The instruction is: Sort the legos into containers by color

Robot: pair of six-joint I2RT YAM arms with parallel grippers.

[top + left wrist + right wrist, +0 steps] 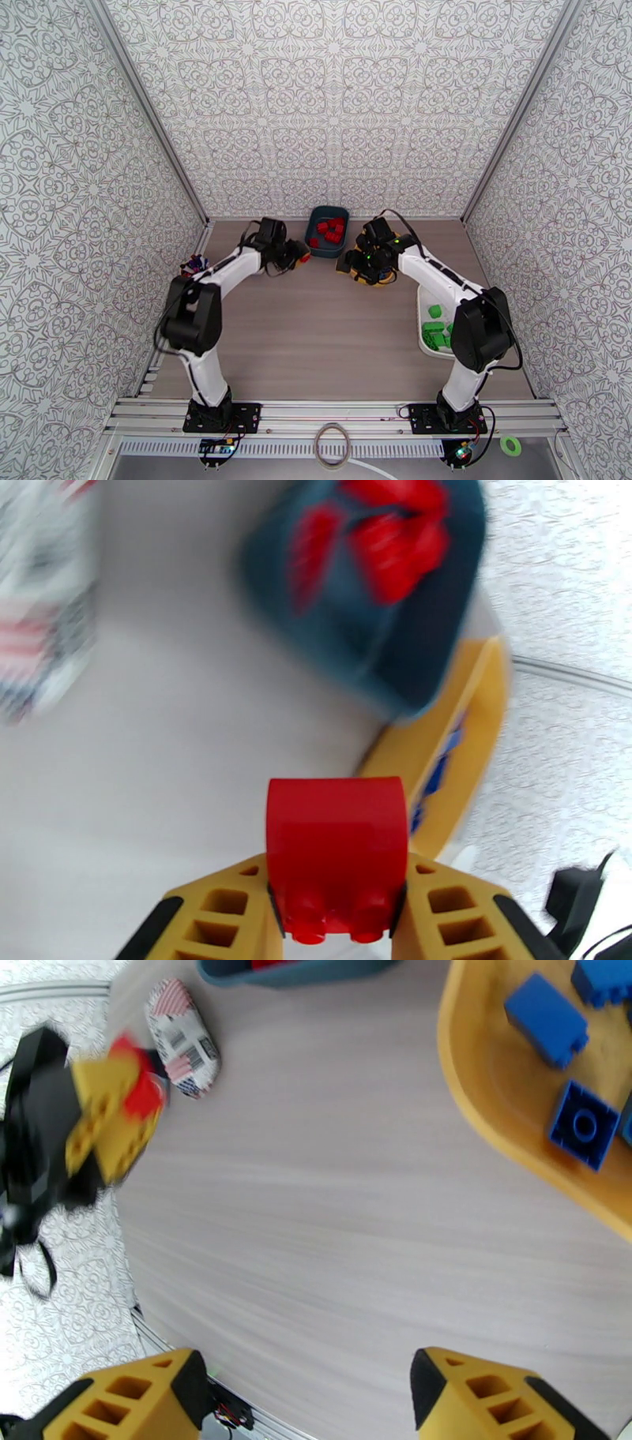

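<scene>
Over the bench [316, 339], the left gripper's [336, 906] shallow pinch on a red lego [336, 827] could slip short of the dark teal bin [371, 669] at upper centre; the right gripper [304, 1382] hangs open, empty.

Red lego [336, 851]: glossy smooth plastic. Blue legos [547, 1019]: plastic, duller sheen. Yellow bin [482, 1110]: smooth plastic, soft sheen. Teal bin [355, 654]: blurred, probably plastic. Surface [355, 1197]: matt wood-grain. Right pincer [308, 1390]: matt yellow plastic fingers. Striped packet [183, 1037]: printed wrapper. Base rail [332, 414]: bare ribbed metal.
</scene>
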